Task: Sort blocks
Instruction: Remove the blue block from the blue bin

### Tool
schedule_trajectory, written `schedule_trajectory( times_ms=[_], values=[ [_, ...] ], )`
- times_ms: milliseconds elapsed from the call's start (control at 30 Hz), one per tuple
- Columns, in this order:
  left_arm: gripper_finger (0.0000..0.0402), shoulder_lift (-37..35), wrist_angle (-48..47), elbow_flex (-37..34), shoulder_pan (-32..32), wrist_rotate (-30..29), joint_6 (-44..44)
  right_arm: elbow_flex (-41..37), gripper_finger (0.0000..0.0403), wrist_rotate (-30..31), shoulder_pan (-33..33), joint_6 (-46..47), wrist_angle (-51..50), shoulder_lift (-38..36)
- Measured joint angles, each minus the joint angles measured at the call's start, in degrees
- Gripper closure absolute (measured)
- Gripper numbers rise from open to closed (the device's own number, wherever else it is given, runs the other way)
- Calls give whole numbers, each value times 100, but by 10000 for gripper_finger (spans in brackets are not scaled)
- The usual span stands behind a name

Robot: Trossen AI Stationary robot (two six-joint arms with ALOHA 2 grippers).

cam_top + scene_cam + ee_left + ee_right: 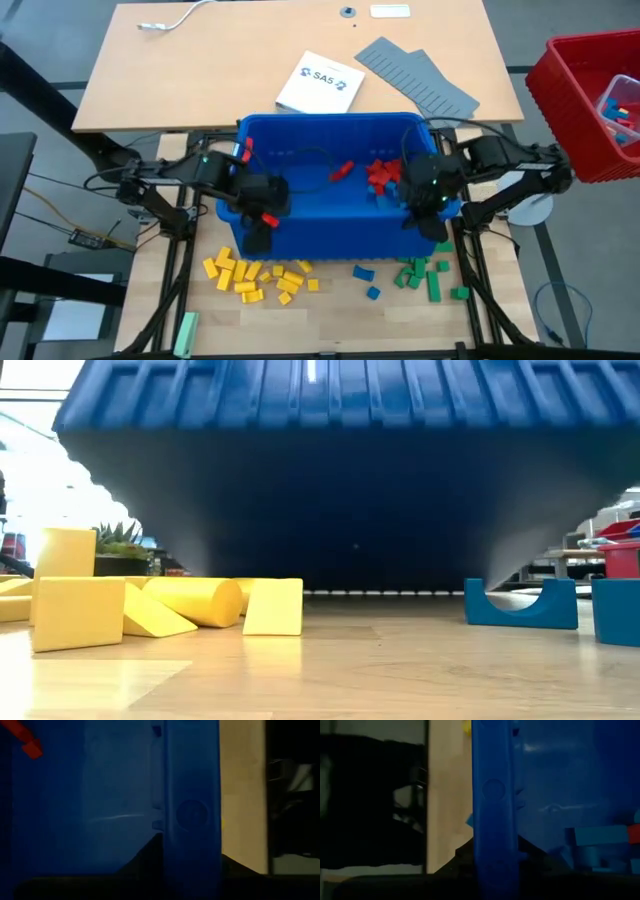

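Note:
A big blue bin [320, 135] is tilted up between my two arms; the low view shows its underside [350, 490] above the tabletop. Red blocks [380, 175] and a few blue ones [600, 836] lie inside it. My left gripper [262, 208] is shut on the bin's front wall near its left end and my right gripper [432, 198] on the same wall near its right end. On the table near the front edge lie a yellow pile of blocks [255, 275], a few blue blocks [365, 275] and green blocks [430, 275]. My left gripper clasps the bin's front rim toward the left, one finger [145, 857] inside the bin and one [235, 867] outside. It comes slanting down from the left. The bin is lifted at the front, its far bottom edge still down at the table. My right gripper clasps the bin's front rim toward the right, one finger [535, 851] inside the bin and one [462, 852] outside. It comes slanting down from the right. The bin is tilted, not clear of the table.
A red basket [590, 100] with a few blocks stands off the table at the far right. On the far table lie a white booklet [318, 82], grey ridged panels [415, 75] and a white cable [175, 22]. A pale green bar [186, 330] lies at the near left.

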Motion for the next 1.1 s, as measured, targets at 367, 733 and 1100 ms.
schedule_trajectory(
  times_ms=[367,733,1100],
  values=[
    [323,8,-337,729,525,965,144,562,331,-890,-647,28,-105,-4],
    [323,37,-668,1414,897,1147,323,641,331,-1605,-1182,78,121,-31],
    [325,14,-609,1343,1023,1105,453,901,331,-1658,-1381,-85,-149,17]
  ],
)
